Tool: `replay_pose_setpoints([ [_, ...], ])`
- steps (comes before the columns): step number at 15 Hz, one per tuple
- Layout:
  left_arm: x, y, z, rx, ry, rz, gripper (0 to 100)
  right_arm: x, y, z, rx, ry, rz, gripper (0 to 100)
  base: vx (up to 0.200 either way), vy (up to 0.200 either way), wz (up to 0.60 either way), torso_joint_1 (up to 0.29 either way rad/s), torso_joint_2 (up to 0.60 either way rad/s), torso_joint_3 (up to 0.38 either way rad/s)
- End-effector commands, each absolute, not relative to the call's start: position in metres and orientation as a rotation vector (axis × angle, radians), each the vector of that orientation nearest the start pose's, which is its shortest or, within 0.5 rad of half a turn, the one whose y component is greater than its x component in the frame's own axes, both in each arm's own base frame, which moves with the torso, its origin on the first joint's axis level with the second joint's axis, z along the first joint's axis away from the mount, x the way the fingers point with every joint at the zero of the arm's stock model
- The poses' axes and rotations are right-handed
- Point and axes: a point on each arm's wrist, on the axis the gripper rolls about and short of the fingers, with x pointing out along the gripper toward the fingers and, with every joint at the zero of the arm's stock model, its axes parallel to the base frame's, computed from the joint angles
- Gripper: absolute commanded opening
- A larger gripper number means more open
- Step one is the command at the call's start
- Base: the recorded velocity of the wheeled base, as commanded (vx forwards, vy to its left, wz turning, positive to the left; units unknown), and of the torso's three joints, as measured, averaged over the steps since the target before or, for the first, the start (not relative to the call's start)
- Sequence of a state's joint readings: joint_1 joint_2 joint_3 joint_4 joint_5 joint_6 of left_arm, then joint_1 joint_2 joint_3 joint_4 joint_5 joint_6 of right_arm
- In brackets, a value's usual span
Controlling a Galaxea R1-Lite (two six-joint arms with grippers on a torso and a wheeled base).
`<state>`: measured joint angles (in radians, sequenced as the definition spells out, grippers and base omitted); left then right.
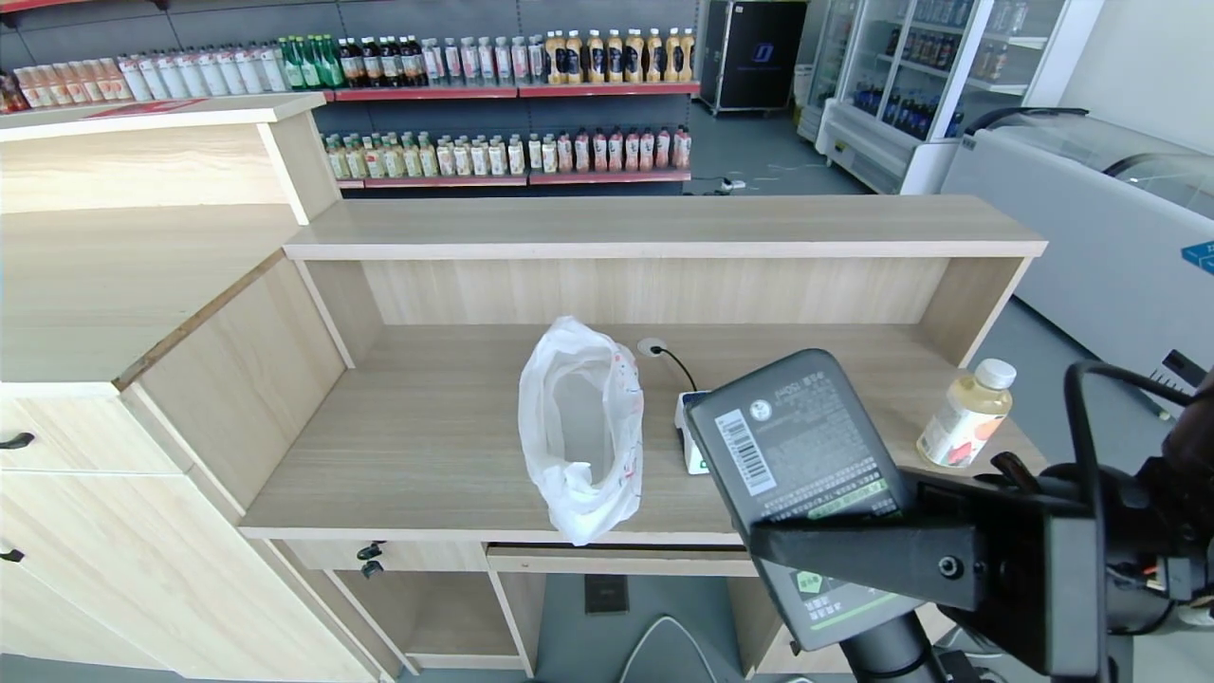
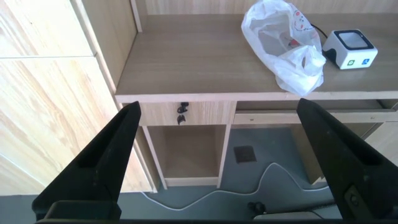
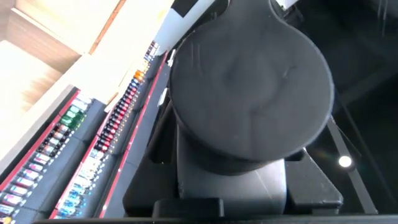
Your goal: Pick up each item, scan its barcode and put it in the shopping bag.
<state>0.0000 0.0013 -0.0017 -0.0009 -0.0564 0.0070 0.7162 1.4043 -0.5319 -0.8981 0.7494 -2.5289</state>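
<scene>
Here dark pouch point(image 1: 806, 446) clamped between right fingers point(image 1: 873, 555) (barcode point(image 1: 745, 452) up).

Before me is a wooden counter point(image 1: 427, 446), and some keys point(image 1: 368, 560) hang from its drawer front at 7 o'clock. Behind it, at 12 o'clock, stand red shelves point(image 1: 512, 90) full of drink bottles. A glass-door cooler point(image 1: 910, 85) is at 1 o'clock and a white chest freezer point(image 1: 1091, 237) at 2 o'clock.

beside the shopping bag point(image 1: 580, 432), the scanner point(image 1: 690, 434) sits mostly hidden behind the dark pouch point(image 1: 806, 446), only its bag-side edge peeking out. the right gripper point(image 1: 835, 560) covers the pouch's lower part. the bag's inside is too hazy to tell.
</scene>
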Motion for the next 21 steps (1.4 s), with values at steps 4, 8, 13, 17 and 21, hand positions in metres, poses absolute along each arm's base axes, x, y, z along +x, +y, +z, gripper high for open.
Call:
replay_pose_setpoints([
  [4,-0.023,-0.001,0.076,0.006,-0.002,-0.057,100,0.157,0.157,0.209,-1.958,-1.766,0.539,0,0.000,0.000,0.00,0.000,0.00,0.000],
  [8,-0.023,-0.001,0.076,0.006,-0.002,-0.057,100,0.158,0.159,0.207,-1.956,-1.763,0.553,0,0.000,0.000,0.00,0.000,0.00,0.000],
  [13,-0.023,-0.001,0.076,0.008,-0.002,-0.057,100,0.188,0.112,0.225,-1.730,-1.036,0.604,0,0.000,0.000,0.00,0.000,0.00,0.000],
  [17,-0.023,-0.001,0.076,0.008,0.000,-0.057,100,0.200,0.009,0.229,-1.324,-0.282,0.164,0,0.000,0.000,0.00,0.000,0.00,0.000],
  [21,-0.023,-0.001,0.076,0.008,-0.002,-0.057,100,0.174,-0.078,0.216,-1.052,0.050,-0.034,0,0.000,0.000,0.00,0.000,0.00,0.000],
])
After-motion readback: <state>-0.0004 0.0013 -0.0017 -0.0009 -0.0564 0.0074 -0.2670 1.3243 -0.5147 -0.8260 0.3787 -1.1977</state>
